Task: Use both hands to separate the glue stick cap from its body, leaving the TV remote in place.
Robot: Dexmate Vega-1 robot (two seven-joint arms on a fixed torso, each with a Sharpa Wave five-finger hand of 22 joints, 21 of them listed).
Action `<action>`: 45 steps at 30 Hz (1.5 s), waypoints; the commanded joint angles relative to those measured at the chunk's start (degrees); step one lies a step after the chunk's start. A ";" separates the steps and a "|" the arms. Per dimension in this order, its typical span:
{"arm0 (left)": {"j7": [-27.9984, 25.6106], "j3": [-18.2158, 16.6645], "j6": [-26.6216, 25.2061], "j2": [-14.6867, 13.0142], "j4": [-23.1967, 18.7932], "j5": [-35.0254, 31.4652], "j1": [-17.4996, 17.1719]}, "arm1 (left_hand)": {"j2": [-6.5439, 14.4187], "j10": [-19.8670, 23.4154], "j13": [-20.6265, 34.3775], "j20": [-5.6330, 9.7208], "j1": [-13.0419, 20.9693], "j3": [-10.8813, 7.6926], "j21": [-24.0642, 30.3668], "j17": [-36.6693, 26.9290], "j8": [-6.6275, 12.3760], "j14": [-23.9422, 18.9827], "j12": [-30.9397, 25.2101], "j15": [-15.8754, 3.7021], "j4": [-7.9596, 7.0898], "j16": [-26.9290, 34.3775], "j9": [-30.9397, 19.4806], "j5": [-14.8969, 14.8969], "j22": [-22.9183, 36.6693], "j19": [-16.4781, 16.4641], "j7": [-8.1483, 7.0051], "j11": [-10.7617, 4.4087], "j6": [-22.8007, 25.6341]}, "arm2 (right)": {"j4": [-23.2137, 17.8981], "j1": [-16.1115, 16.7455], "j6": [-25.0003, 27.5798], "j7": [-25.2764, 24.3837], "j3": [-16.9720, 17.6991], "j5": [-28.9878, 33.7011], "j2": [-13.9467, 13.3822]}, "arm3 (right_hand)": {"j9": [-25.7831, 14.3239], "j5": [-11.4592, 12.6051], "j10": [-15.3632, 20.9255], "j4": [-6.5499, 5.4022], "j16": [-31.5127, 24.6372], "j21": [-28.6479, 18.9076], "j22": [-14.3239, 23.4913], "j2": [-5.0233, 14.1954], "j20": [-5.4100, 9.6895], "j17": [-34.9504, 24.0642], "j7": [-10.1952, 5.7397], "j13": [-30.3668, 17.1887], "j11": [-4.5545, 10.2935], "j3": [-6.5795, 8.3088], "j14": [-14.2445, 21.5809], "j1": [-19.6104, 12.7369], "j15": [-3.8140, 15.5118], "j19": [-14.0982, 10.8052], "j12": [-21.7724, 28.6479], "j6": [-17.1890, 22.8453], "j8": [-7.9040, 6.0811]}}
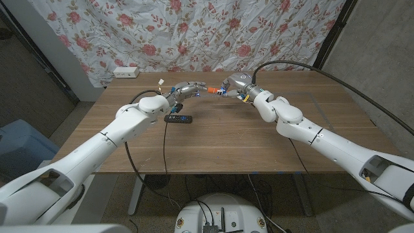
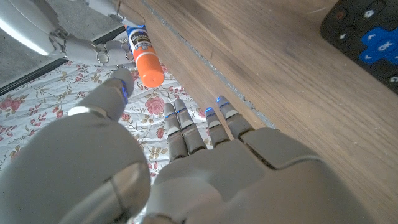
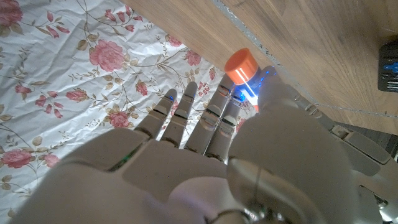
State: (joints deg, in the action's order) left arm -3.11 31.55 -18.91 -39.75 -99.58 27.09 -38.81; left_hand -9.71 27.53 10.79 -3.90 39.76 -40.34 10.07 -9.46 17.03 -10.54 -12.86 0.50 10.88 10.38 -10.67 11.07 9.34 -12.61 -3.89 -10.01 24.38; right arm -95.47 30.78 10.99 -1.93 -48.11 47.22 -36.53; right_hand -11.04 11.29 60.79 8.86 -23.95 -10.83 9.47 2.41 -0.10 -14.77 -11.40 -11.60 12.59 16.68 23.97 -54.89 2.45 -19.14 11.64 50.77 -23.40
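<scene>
The glue stick (image 1: 212,90), with a white and blue label and an orange cap (image 2: 150,70), hangs in the air over the far middle of the table. My right hand (image 1: 234,87) pinches its body, and the cap (image 3: 240,65) sticks out past the fingers (image 3: 219,112). My left hand (image 1: 188,88) faces it from the other side with its fingers (image 2: 181,124) spread; its thumb tip (image 2: 122,82) is close beside the cap, holding nothing. The black TV remote (image 1: 179,118) lies on the table nearer to me, below the left hand; its blue buttons (image 2: 375,45) show.
A white power strip (image 1: 125,72) lies at the table's far left corner. A floral curtain (image 1: 194,32) hangs behind the wooden table (image 1: 259,149). Black cables (image 1: 304,68) run along both arms.
</scene>
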 commanded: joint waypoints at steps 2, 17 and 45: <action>1.97 1.80 -1.74 1.19 1.39 -1.36 2.31 | -0.36 0.21 0.20 -0.29 0.95 0.68 0.30 -0.15 0.12 -0.37 0.05 -0.13 -0.01 0.12 -0.01 0.00 0.09 -0.17 0.00 0.78 -0.04 | 0.39 -0.34 -0.19 -0.40 -0.27 0.14 0.15 | -0.10 0.23 0.42 -0.02 -0.27 0.07 0.08 0.14 -0.08 -0.37 -1.49 -0.33 0.11 -0.36 0.34 -0.77 7.13 -0.32 -0.03 2.33 0.05; 2.16 3.08 -3.65 2.09 1.86 -2.84 3.84 | -0.93 -0.20 0.12 -1.63 1.74 2.47 -0.01 -0.18 0.00 0.71 0.73 0.71 -0.09 -0.15 0.07 -0.66 0.09 1.27 0.26 1.10 0.31 | 0.00 -0.10 0.09 -0.45 -0.19 0.24 -0.16 | -0.12 0.18 0.50 -0.02 -0.37 0.08 0.08 0.26 -0.12 -0.46 -1.50 -0.34 0.11 -0.51 0.33 -0.90 7.09 -0.28 -0.06 2.54 0.20; 1.07 2.38 -2.82 3.58 3.12 -2.50 3.72 | -0.21 12.16 -0.61 -2.42 6.90 7.23 0.82 -0.03 1.37 -6.38 -0.63 -1.97 -0.38 0.98 0.46 -0.44 0.05 -4.11 1.72 0.11 11.36 | 0.50 -0.32 0.74 -0.19 -0.39 0.60 -0.02 | -0.16 0.10 0.65 0.04 -0.52 0.09 0.08 0.47 -0.10 -0.55 -1.50 -0.37 0.13 -0.68 0.36 -1.23 7.10 -0.27 -0.06 2.94 0.35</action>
State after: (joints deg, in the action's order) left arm -1.51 34.35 -21.75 -36.40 -96.60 24.33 -34.94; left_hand -9.93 38.96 10.11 -6.25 46.02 -33.43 10.43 -9.33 18.02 -16.19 -13.36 -1.44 10.48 10.87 -10.12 10.36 9.34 -16.02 -2.30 -9.87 34.69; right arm -95.39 30.72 11.54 -2.27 -48.33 47.69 -36.72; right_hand -11.07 11.03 60.78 8.86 -24.16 -10.83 9.46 2.89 -0.10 -15.04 -11.50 -11.87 12.59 16.20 23.97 -55.37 2.45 -19.13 11.62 51.51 -22.91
